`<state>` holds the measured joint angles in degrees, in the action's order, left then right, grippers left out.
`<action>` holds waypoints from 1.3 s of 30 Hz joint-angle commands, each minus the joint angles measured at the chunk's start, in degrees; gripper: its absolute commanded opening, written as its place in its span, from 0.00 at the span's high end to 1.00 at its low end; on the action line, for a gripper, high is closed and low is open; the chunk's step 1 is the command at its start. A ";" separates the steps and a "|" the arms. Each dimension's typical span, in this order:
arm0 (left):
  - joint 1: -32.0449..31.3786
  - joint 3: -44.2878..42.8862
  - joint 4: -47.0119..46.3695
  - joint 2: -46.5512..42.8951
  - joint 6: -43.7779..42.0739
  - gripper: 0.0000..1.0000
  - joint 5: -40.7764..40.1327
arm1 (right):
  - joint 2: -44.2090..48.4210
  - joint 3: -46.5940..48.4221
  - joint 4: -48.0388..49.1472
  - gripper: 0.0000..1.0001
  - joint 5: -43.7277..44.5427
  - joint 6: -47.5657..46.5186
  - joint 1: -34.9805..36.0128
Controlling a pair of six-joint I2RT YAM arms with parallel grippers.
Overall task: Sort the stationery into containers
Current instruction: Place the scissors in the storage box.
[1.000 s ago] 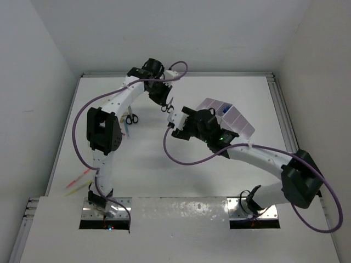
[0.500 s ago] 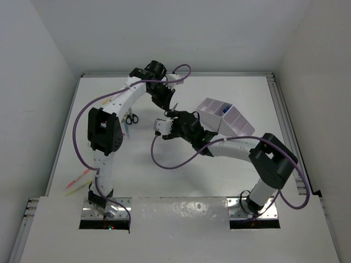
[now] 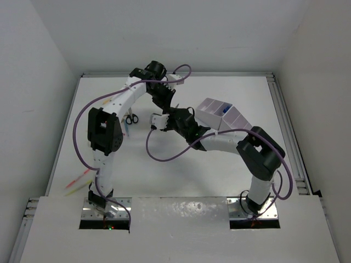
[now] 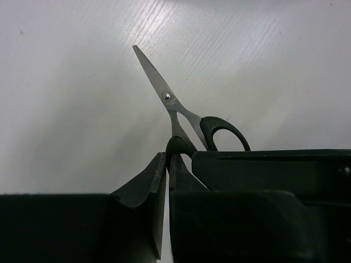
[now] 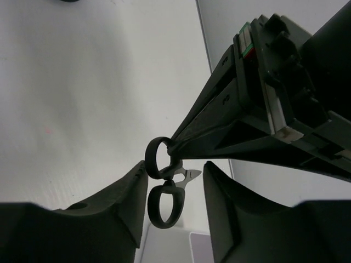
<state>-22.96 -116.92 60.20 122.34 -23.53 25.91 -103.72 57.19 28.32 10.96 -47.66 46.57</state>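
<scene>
Small black-handled scissors (image 4: 174, 104) hang above the table with my left gripper (image 4: 167, 158) shut on one handle loop, blade pointing away from it. In the right wrist view both handle loops of these scissors (image 5: 163, 204) sit between the fingers of my right gripper (image 5: 174, 181). It is open, with a gap on the right side. The left gripper's fingers (image 5: 211, 129) come in from the upper right. From above, the left gripper (image 3: 167, 106) and right gripper (image 3: 169, 115) meet mid-table, left of the white and lilac organiser (image 3: 233, 121).
A second pair of scissors (image 3: 130, 118) lies on the table under the left arm, beside pastel markers (image 3: 127, 130). More markers (image 3: 77, 181) lie near the left edge. A blue piece (image 3: 225, 110) sits in an organiser compartment. Purple cables loop off both arms.
The right arm has swung left and down to the left gripper, bringing its fingers around the scissors' handles, and its jaws have narrowed. The left gripper has stayed shut on the scissors.
</scene>
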 commanded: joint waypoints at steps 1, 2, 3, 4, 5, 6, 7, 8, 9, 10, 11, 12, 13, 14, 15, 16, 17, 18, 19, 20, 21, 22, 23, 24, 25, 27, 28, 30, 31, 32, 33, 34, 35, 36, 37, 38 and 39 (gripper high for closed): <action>-0.24 -0.50 -0.09 -3.08 -0.64 1.00 1.95 | -0.43 2.40 1.74 0.58 0.90 -0.24 -0.42; -0.33 -0.50 -0.17 -2.99 -0.64 1.00 1.95 | -0.69 2.40 1.83 0.62 0.99 -0.24 -0.42; -0.33 -0.50 -0.18 -3.08 -0.55 1.00 1.95 | -0.78 2.58 1.66 0.67 1.17 -0.24 -0.42; -0.33 -0.41 -0.18 -2.99 -0.55 1.00 2.21 | -0.87 2.66 1.39 0.76 1.25 -0.24 -0.42; -0.33 -0.41 -0.18 -2.99 -0.47 1.00 2.39 | -1.04 2.75 0.96 0.81 1.43 -0.15 -0.42; -0.24 -0.41 -0.18 -2.99 -0.47 1.00 2.56 | -1.13 3.10 0.78 0.87 1.61 0.02 -0.42; -0.33 -0.32 -0.18 -2.99 -0.47 1.00 2.83 | -1.22 3.19 0.69 0.98 1.87 0.28 -0.42; -0.33 -0.32 -0.18 -2.99 -0.55 1.00 2.83 | -1.31 3.19 0.60 1.00 1.87 0.46 -0.42; -0.33 -0.32 -0.18 -2.99 -0.64 1.00 2.83 | -1.31 3.02 0.69 1.00 1.87 0.46 -0.42; -0.33 -0.15 -0.18 -3.08 -0.73 1.00 3.00 | -1.13 2.93 0.69 1.00 1.87 0.81 -0.34; -0.24 -0.15 -0.09 -3.08 -0.64 1.00 3.00 | -1.04 2.84 0.78 1.00 1.78 0.90 -0.42; -0.33 -0.06 0.00 -3.08 -1.08 1.00 3.35 | -0.61 2.58 0.86 1.00 1.61 1.16 -0.42; -0.33 0.03 0.26 -3.08 -1.25 1.00 3.62 | -0.52 2.49 0.78 1.00 1.61 1.51 -0.51; -0.24 0.12 0.18 -3.08 -1.52 1.00 3.79 | -0.08 2.40 0.52 1.00 1.52 2.30 -0.69; -0.24 0.12 0.26 -3.08 -1.43 1.00 3.88 | 0.18 2.40 0.25 1.00 1.26 2.74 -0.69; -0.24 0.20 0.18 -2.90 -1.52 1.00 3.88 | 0.36 2.31 -0.01 1.00 0.65 3.79 -0.95; -0.24 0.20 0.26 -2.90 -1.43 1.00 3.88 | 0.62 2.14 -0.10 1.00 0.12 4.15 -1.30; -0.33 0.20 0.18 -2.99 -1.52 1.00 3.80 | 1.32 1.79 0.07 1.00 -0.41 4.50 -1.56; -0.33 0.20 0.09 -2.90 -1.35 1.00 3.80 | 1.76 1.52 0.33 1.00 -1.28 4.94 -1.74; -0.24 0.20 0.00 -2.90 -1.00 1.00 3.71 | 2.20 1.35 0.25 1.00 -1.82 5.47 -2.00; -0.24 0.12 -0.09 -2.81 -0.99 1.00 3.62 | 3.08 1.09 -0.19 1.00 -2.60 6.25 -2.09; -0.33 0.03 -0.09 -2.55 -0.82 0.92 3.53 | 3.44 1.26 -0.71 1.00 -3.22 6.70 -2.01; -0.33 -0.14 -0.09 -2.38 -0.56 0.78 3.62 | 3.87 1.35 -2.02 1.00 -3.66 7.22 -2.18; -0.24 -0.23 0.00 -2.29 -0.55 0.72 3.97 | 4.31 1.26 -2.65 1.00 -4.19 7.66 -2.18; -0.24 -0.23 -0.09 -2.20 -0.47 0.66 4.15 | 5.19 1.26 -3.52 1.00 -5.06 8.80 -2.27; -0.33 -0.32 -0.44 -2.20 -0.11 0.51 4.59 | 5.90 1.00 -4.14 1.00 -5.69 10.30 -2.53; -0.33 -0.58 -0.53 -2.20 0.23 0.49 4.85 | 6.51 0.73 -4.41 1.00 -6.47 12.05 -3.14; -0.16 -1.29 -0.70 -2.02 0.59 0.47 5.46 | 7.48 0.21 -4.58 1.00 -7.00 14.94 -4.02; 0.11 -1.55 -0.79 -1.93 0.76 0.47 5.73 | 8.00 -0.14 -4.59 1.00 -7.27 16.01 -4.38; 0.63 -2.25 -0.88 -1.67 1.46 0.46 6.43 | 8.36 -0.76 -4.59 1.00 -7.88 18.02 -4.73; 0.90 -2.69 -0.88 -1.67 2.16 0.44 6.78 | 9.49 -1.46 -4.50 1.00 -8.15 19.08 -5.43; 1.16 -3.91 -0.88 -1.58 2.61 0.39 7.22 | 10.20 -1.81 -4.76 1.00 -8.84 20.49 -5.78; 1.77 -4.45 -0.88 -1.58 2.96 0.39 7.14 | 10.99 -1.99 -5.28 1.00 -9.11 23.29 -6.05; 2.21 -5.32 -0.88 -1.50 3.31 0.38 7.14 | 12.04 -2.08 -6.07 1.00 -9.55 24.79 -6.66; 2.74 -6.55 -1.14 -1.93 4.18 0.37 6.79 | 14.40 -1.91 -8.17 1.00 -9.64 26.90 -6.92; 3.79 -6.74 -2.36 -2.37 5.06 0.37 6.44 | 15.82 -1.47 -9.58 1.00 -9.03 29.27 -7.19; 4.50 -6.56 -3.76 -2.90 6.03 0.37 5.91 | 17.40 -0.68 -11.16 1.00 -8.24 35.55 -7.97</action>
<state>-21.17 -120.81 58.96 122.37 -20.36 30.76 -92.75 54.76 17.67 2.98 -24.53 40.01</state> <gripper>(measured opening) 0.629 0.044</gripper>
